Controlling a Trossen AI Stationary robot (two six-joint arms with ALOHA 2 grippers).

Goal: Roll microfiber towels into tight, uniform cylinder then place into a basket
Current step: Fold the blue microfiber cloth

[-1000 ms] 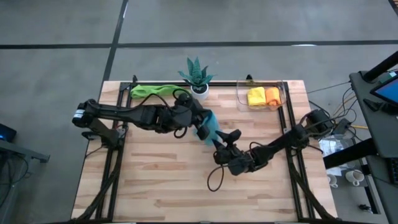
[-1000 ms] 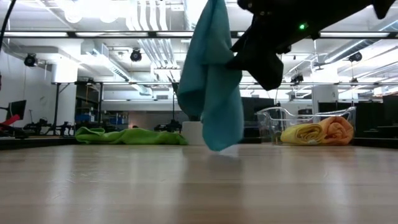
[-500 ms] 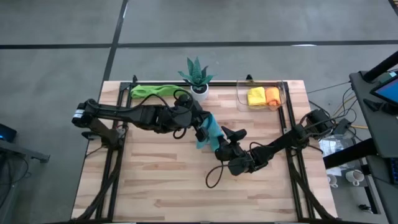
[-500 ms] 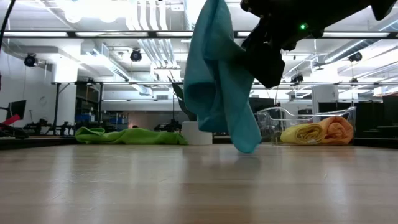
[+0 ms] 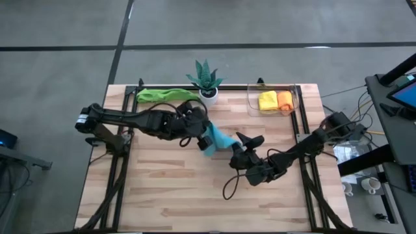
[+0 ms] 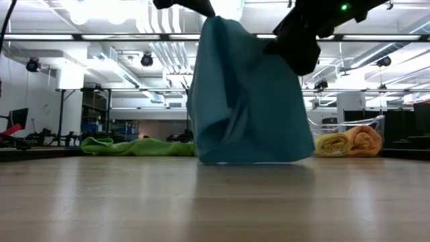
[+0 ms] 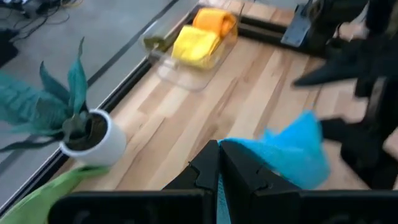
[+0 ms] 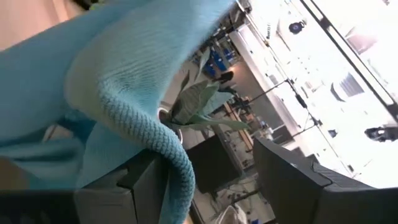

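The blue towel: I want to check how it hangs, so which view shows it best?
The low view: the blue towel hangs spread out, its bottom edge at the table. The high view shows only a small bunched patch; the left wrist view a crumpled part; the right wrist view a close fold.

blue towel (image 5: 217, 139): light blue microfiber cloth, unrolled, hanging in loose folds above the middle of the table, its lower edge touching or just above the wood in the low view
blue towel grip: 1 upper corner pinched, cloth spread wide like a curtain
green towel (image 5: 160, 95): bright green, unrolled, lying crumpled in a long strip at the table's far left edge
yellow towel (image 5: 268, 101): rolled into a cylinder, lying in the basket's left part
orange towel (image 5: 285, 99): rolled, touching the yellow roll on its right
basket (image 5: 296, 99): clear plastic bin at the table's far right, holding 2 rolls
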